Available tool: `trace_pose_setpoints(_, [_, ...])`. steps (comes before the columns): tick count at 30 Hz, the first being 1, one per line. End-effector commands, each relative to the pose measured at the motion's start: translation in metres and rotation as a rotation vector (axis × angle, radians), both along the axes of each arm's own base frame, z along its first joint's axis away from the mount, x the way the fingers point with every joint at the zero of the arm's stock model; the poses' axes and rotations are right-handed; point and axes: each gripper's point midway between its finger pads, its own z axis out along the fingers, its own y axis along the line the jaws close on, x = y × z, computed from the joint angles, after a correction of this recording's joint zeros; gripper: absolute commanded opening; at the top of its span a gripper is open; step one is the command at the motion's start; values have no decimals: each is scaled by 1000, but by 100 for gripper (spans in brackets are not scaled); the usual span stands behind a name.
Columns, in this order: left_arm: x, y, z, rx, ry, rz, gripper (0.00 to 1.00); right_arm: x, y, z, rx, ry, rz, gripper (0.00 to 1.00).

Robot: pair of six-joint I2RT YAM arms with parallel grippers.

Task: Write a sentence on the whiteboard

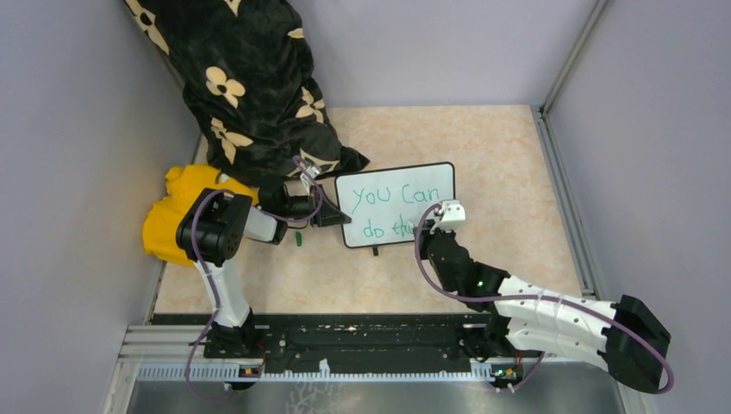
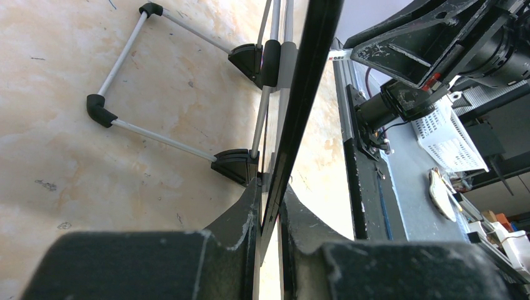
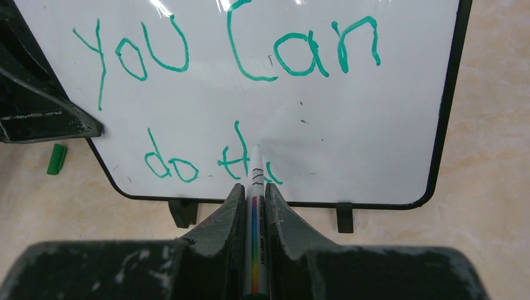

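Top view: whiteboard (image 1: 388, 213) propped on its stand mid-worktop (image 1: 500, 172), left edge pinched by the left claw (image 1: 338, 217), presumably to stop sliding or tipping under the pen's push. Sentence (image 1: 392, 197) in 2 green lines, "you can" and "do thi", unfinished.

Left wrist view: claw pressed onto the board's thin black frame, wire stand (image 2: 156, 134) behind.

Right wrist view: right claw (image 3: 255, 190) clamped on a marker (image 3: 255, 162), tip at the board by "thi", shaft in line with the fingers, likely for steady strokes. Probably "s" left to write.
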Motion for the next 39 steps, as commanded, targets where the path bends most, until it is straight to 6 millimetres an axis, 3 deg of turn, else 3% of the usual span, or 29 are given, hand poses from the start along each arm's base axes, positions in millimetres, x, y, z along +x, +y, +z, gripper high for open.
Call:
trace_pose_setpoints(1, [-5,-2,-11,22,78,-4,17,11,6,29,58,-56,-22,0])
trace_pose_setpoints(23, [-5,-1,-11,22,79,-3,17,10,-11,-4,-18,14,-84,0])
trace_pose_setpoints(27, [-5,-2,-11,22,79,-4,17,8,-3,3,15,7,-44,0])
trace_pose_setpoints(33, [-5,-2,-10,22,76,-4,17,2,6,28,101,-28,22,0])
trace_pose_setpoints(39, [-5,-2,-10,21,76,-5,17,0,-7,32,84,-37,-13,0])
